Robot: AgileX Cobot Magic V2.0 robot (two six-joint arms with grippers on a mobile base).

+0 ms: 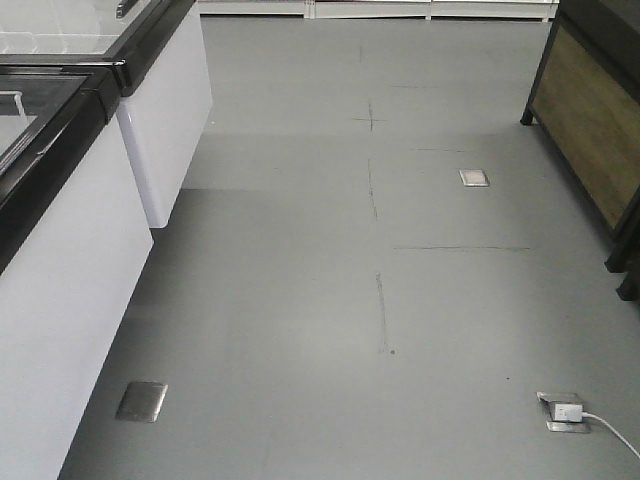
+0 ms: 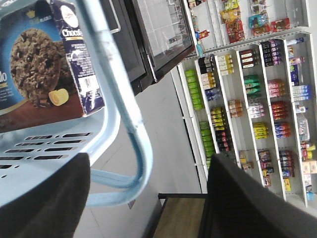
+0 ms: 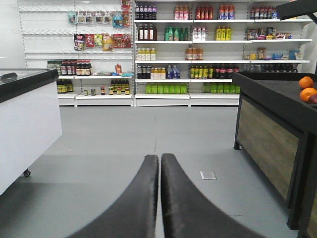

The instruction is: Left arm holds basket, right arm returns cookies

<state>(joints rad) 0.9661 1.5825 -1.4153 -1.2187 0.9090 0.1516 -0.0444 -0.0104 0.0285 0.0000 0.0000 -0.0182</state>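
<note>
In a shop aisle, the left wrist view shows the basket [image 2: 49, 144] close up and tilted, with its slotted wall running across the lower left and one thin handle [image 2: 134, 134] curving down in front of the lens. The cookies [image 2: 39, 64] are inside the basket, resting against that wall, with the cookie picture and the barcode panel facing the camera. The left hand [image 2: 149, 158] is spread wide. Its dark fingers [image 2: 44, 203] sit at the two bottom corners, well apart, and the handle's bend lies between them, nearer the one on the left. Whether that finger touches the basket cannot be told. In the right wrist view the right hand [image 3: 159, 157] is clenched on nothing, its pads [image 3: 188, 208] pressed together along a thin seam and pointing down the aisle toward stocked shelves [image 3: 218, 61]. A white freezer [image 3: 25, 119] stands to the left there, and a dark bench [image 3: 267, 129] with a wood panel stands to the right, carrying oranges [image 3: 307, 88]. The front view takes in grey floor [image 1: 300, 300] with a metal plate [image 1: 141, 401] and a white plug [image 1: 567, 410] on it.
</note>
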